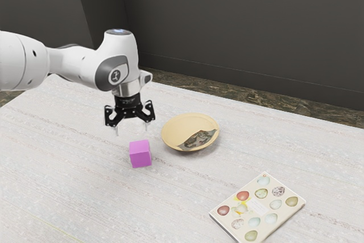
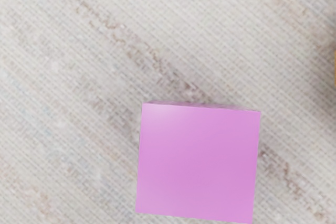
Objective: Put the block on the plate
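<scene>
In the exterior view my gripper (image 1: 132, 131) hangs above the table, its two fingers spread wide with nothing between them. The purple block (image 1: 140, 154) sits on the table just below it, apart from the fingertips. A round tan plate (image 1: 177, 124) with a dark picture on one part stands to the block's right in the exterior view, not touching it. From the wrist view, the block (image 2: 198, 162) shows its flat top face under my hand.
A flat booklet printed with colored eggs (image 1: 257, 208) lies on the pale table (image 1: 74, 157), nearer the exterior view's lower right. A dark wall stands beyond the table's far edge.
</scene>
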Controlling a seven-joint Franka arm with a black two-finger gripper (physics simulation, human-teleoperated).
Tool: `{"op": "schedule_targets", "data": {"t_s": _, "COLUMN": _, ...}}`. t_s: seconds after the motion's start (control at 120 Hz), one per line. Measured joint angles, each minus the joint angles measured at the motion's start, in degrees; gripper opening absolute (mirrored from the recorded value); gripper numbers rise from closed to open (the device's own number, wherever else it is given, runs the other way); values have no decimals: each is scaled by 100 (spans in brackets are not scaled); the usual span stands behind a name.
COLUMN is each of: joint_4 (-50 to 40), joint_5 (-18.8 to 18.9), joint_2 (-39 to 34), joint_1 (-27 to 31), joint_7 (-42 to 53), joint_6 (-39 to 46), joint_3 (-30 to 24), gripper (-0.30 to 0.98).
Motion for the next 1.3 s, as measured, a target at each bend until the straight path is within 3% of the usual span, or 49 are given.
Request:
{"op": "schedule_targets", "data": {"t_s": 0.317, "joint_4": 22, "joint_5": -568, "joint_2": 65, "joint_1": 74, "joint_7": -95, "joint_6": 175, "joint_3": -32, "gripper": 69}}
{"op": "schedule_targets", "data": {"t_s": 0.617, "joint_4": 70, "joint_5": -690, "joint_2": 75, "joint_1": 72, "joint_7": -236, "joint_6": -200, "joint_3": -35, "gripper": 69}}
{"op": "schedule_targets", "data": {"t_s": 1.3, "joint_4": 74, "joint_5": -61, "joint_2": 347, "joint_1": 72, "joint_7": -376, "joint_6": -14, "joint_3": 30, "gripper": 69}}
